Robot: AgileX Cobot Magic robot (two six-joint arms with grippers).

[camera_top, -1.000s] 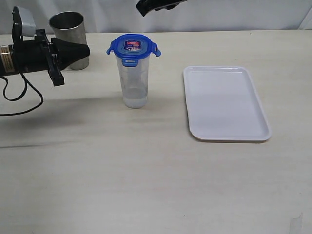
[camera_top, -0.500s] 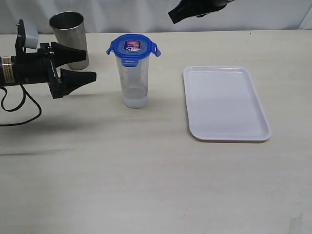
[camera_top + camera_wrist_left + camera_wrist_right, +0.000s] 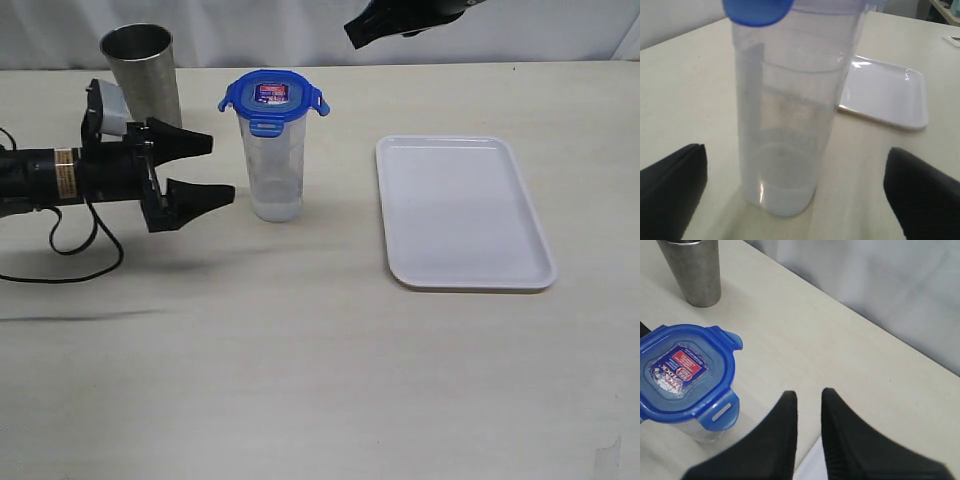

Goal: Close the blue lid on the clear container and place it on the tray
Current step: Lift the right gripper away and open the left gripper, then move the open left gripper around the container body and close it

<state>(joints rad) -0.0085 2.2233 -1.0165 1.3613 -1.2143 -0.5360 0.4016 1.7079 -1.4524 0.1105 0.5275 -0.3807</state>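
Observation:
The clear container (image 3: 275,165) stands upright on the table with the blue lid (image 3: 273,95) sitting on its top, sticker up and side flaps sticking out. My left gripper (image 3: 222,168) lies low just left of the container, open wide and apart from it. In the left wrist view the container (image 3: 790,125) fills the space ahead of the left gripper (image 3: 795,165), with a lid flap (image 3: 757,10) at its top. My right gripper (image 3: 352,35) hovers high behind the container. Its fingers (image 3: 782,415) stand a narrow gap apart with nothing between them. The tray (image 3: 465,210) lies to the right.
A steel cup (image 3: 140,70) stands behind my left arm, at the back left, also seen as the steel cup (image 3: 690,270) in the right wrist view. A black cable (image 3: 75,250) loops on the table under the left arm. The tray (image 3: 890,95) lies beyond the container.
My left gripper has opened wide and moved right, toward the container. The right gripper shifted right early on and has since held still. Container and lid have not moved.

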